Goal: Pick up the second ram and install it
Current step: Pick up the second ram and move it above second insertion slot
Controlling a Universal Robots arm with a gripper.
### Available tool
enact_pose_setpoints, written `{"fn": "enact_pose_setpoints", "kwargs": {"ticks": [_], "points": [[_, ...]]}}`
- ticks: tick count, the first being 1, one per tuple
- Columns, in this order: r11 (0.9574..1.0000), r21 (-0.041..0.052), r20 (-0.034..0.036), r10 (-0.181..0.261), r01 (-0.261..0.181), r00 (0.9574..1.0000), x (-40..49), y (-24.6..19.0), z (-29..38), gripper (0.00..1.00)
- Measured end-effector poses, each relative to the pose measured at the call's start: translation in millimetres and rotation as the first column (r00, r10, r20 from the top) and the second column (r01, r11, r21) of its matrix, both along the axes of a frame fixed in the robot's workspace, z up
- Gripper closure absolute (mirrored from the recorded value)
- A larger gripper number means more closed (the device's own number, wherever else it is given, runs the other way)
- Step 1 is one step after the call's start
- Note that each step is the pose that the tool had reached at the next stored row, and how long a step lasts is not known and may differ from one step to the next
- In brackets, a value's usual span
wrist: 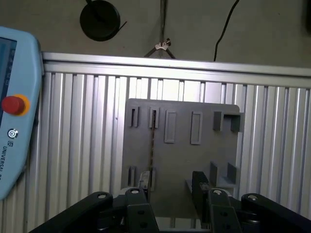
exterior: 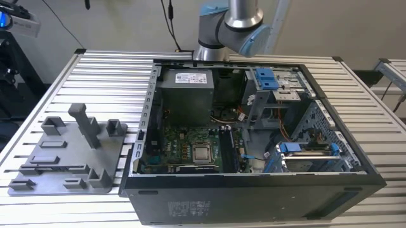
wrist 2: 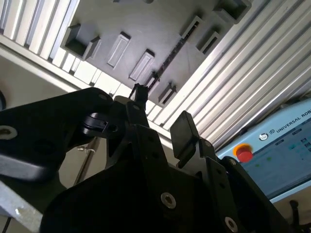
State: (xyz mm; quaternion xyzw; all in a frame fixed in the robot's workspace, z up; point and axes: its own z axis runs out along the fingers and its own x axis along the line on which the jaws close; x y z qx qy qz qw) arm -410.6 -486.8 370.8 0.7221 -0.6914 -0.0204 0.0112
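My end effector (wrist: 171,187) is part open and empty, the second ram (wrist: 152,145) unpicked in the tray (exterior: 111,161) at the case's (exterior: 254,199) nine o'clock.

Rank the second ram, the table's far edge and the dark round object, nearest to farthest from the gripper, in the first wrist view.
1. The second ram: on edge in the grey tray, ahead of the gripper, fingers open.
2. The table's far edge: beyond the tray.
3. The dark round object: past that edge, farthest out.
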Motion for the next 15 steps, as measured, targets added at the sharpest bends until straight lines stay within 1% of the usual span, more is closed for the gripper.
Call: {"fn": "enact_pose_setpoints", "kwargs": {"ticks": [6,15], "points": [[1.0000,-0.0004,-0.0001,0.000,0.000,1.0000,0.0,-0.1,0.0,0.52],[1.0000,-0.0021,0.0001,0.000,0.000,1.0000,0.0,0.0,-2.0,0.52]]}}
